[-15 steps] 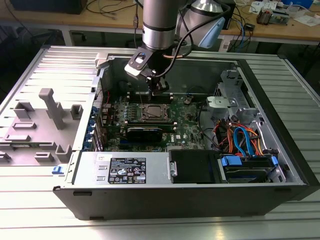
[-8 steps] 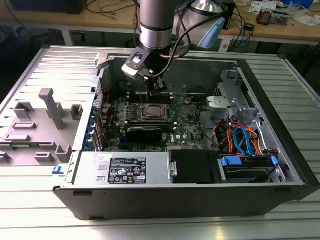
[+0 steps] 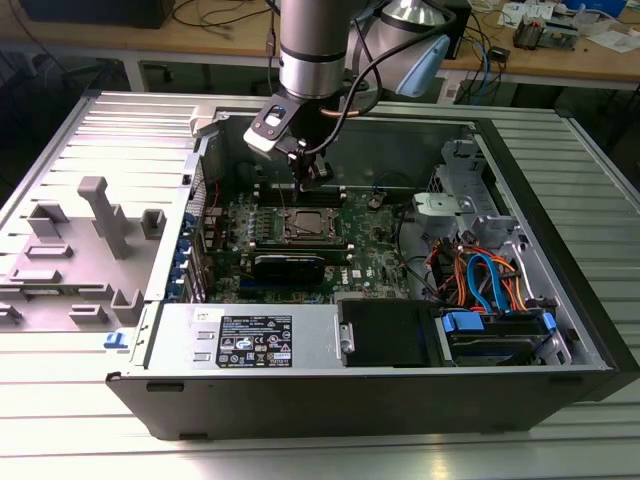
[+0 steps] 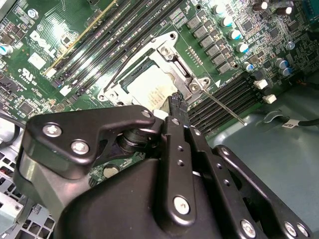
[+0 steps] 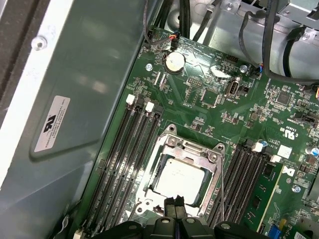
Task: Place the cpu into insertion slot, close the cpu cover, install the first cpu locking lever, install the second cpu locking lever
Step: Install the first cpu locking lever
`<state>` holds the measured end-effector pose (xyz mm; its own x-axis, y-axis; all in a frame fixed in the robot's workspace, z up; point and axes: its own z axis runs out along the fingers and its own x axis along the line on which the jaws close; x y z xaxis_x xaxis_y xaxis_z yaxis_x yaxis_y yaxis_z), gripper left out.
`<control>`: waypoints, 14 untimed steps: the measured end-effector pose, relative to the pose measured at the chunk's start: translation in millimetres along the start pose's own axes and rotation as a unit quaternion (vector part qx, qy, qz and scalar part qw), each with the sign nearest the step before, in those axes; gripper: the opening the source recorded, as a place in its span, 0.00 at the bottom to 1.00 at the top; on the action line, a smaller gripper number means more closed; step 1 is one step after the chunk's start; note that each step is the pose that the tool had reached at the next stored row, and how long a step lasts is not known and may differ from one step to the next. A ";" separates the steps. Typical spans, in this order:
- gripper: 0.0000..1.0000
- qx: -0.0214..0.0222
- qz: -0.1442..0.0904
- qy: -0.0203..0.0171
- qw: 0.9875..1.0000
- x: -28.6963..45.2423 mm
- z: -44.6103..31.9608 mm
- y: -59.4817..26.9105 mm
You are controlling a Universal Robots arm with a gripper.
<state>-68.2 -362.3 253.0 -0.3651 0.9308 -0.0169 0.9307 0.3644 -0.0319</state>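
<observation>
Ribbed metal workbench (image 3: 60, 400), with an open computer case (image 3: 300, 400) lying on it and grey plastic fixtures (image 3: 100, 215) standing to the exterior view's left. The arm reaches down into the case, and its gripper (image 3: 312, 178) hangs just above the far edge of the insertion slot (image 3: 305, 226) at the middle of the green motherboard (image 3: 370, 235).

Both wrist views show the cpu (image 5: 179, 180) seated flat in the socket, pale metal top up. The cpu cover (image 5: 172, 147) appears to lie down over it, framing the chip. The fingers (image 5: 169, 205) are drawn together with only a slit between them and nothing seen in their grip, their tips poised close over the chip's edge.

In the second wrist view, one thin locking lever (image 4: 224, 107) angles out from the socket corner across the memory slots (image 4: 224, 99), seemingly unlatched.

By this evidence the placing is done, the cover is likely closed, and the levers remain to be secured.
</observation>
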 end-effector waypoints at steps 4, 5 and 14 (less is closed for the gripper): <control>0.11 0.000 -0.003 0.000 1.000 0.0 0.0 0.0; 0.11 0.000 -0.007 0.000 1.000 0.0 0.0 -0.1; 0.11 -0.001 -0.058 -0.002 0.998 1.0 -2.1 -2.7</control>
<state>-71.0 -362.3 255.1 -0.4709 0.8820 -0.0164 0.8819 0.4703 -0.0317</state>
